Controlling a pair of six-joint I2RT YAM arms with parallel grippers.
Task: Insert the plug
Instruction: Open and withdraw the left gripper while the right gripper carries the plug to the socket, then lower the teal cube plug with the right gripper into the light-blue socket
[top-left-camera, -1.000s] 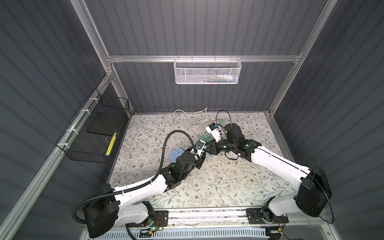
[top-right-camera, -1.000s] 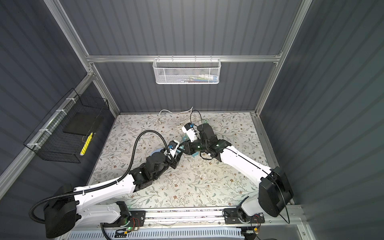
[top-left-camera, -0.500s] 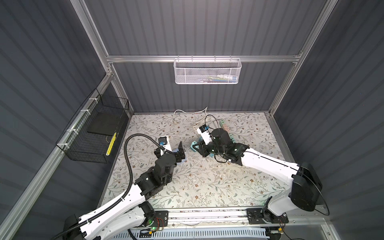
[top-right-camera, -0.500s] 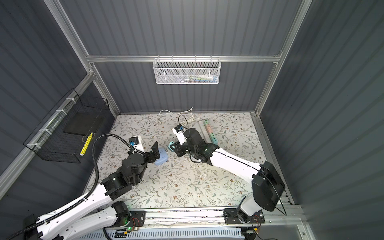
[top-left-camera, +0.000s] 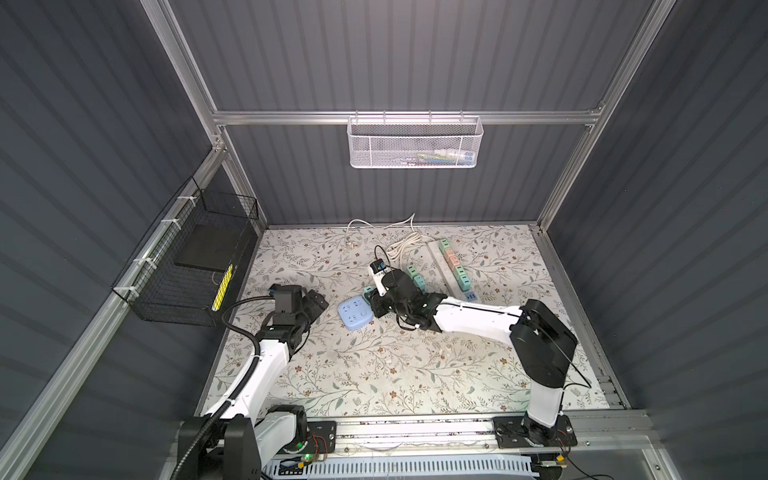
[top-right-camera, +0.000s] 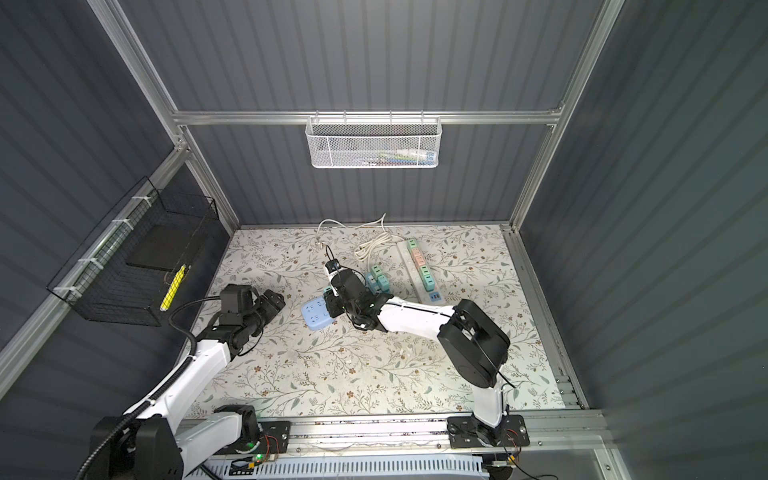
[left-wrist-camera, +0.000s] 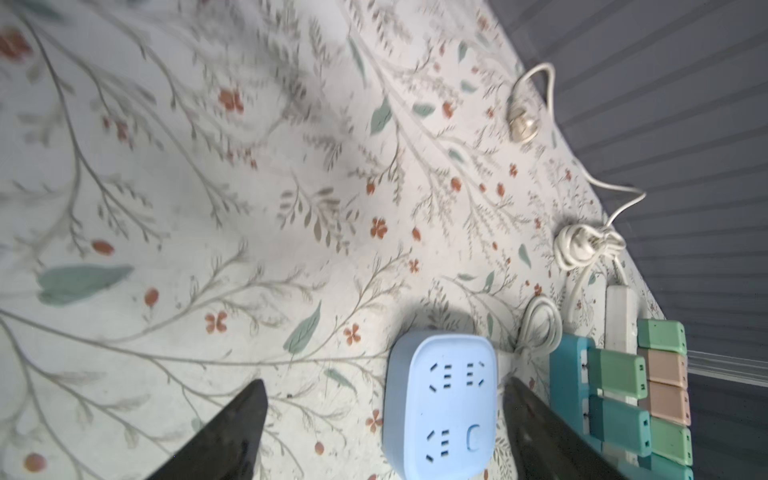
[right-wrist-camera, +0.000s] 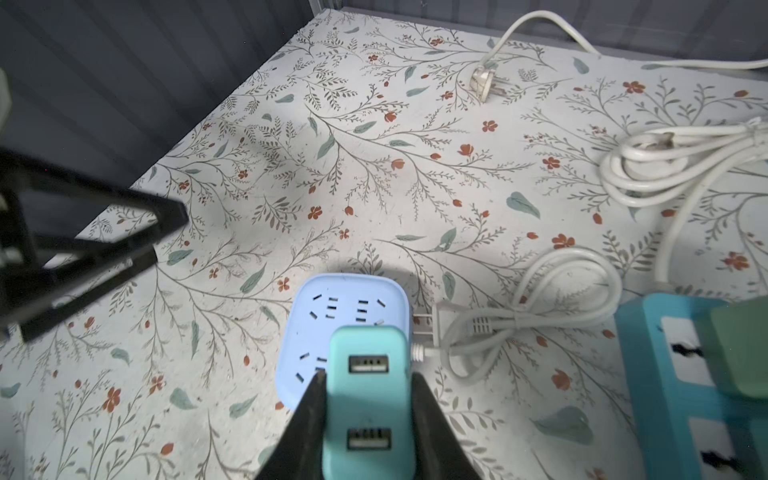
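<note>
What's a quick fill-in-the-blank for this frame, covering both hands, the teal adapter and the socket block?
1. The right hand grips the teal adapter, while the left hand holds ___.
2. The left hand's jaws stand ___.
3. The adapter's face shows ___ USB ports.
4. The socket block right by the adapter is ___ in colour.

Missing words: nothing; open; two; blue.
</note>
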